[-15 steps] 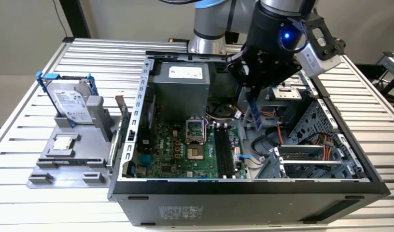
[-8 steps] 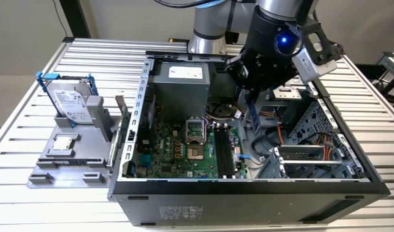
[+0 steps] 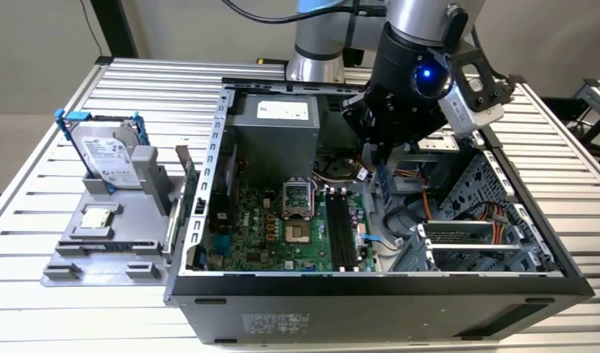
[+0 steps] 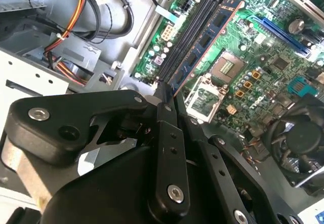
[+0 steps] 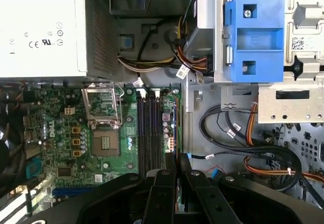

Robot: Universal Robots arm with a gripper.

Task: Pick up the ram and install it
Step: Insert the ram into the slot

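Gripper [image 4: 169,95] clamped on the ram [image 4: 207,44], fingers nearly together; ram held to the right of the black memory slots [image 5: 149,133] of the green board [image 5: 76,127].

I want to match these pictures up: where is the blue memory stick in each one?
Exterior view: the ram hangs upright under the arm.
Second wrist view: long blue strip over the board.
First wrist view: edge-on, a thin line beside the black slots.
Shared landmark: the processor socket.
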